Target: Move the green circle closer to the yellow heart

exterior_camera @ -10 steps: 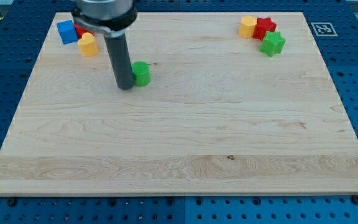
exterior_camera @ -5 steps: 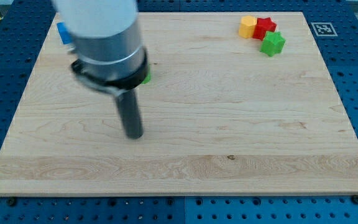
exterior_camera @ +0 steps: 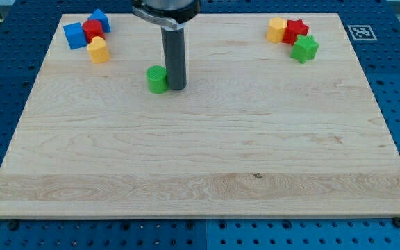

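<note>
The green circle [exterior_camera: 157, 79] stands on the wooden board in the upper left part of the view. My tip [exterior_camera: 176, 87] rests on the board right against the circle's right side. The yellow heart [exterior_camera: 98, 49] lies further to the upper left, beside a small group of blocks. The rod rises straight up from the tip to the view's top.
A blue cube [exterior_camera: 75, 35], a red block [exterior_camera: 92, 30] and another blue block [exterior_camera: 101, 19] sit by the heart at the top left. A yellow block [exterior_camera: 277, 30], a red star [exterior_camera: 296, 30] and a green star [exterior_camera: 304, 48] sit at the top right.
My tip was left of the green circle, swung down toward the view's bottom, and now stands on the circle's right side. The circle has barely shifted.
</note>
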You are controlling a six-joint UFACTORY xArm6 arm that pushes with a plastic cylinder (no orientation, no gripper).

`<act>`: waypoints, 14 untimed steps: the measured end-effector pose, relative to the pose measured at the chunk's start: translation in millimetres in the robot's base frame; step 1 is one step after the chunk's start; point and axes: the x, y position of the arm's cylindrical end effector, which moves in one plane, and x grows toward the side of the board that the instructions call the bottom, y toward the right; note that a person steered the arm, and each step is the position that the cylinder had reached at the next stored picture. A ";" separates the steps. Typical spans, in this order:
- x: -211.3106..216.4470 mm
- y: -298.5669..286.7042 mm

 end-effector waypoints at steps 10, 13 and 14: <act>-35.7 -54.0; 2.3 -65.7; -2.8 -86.0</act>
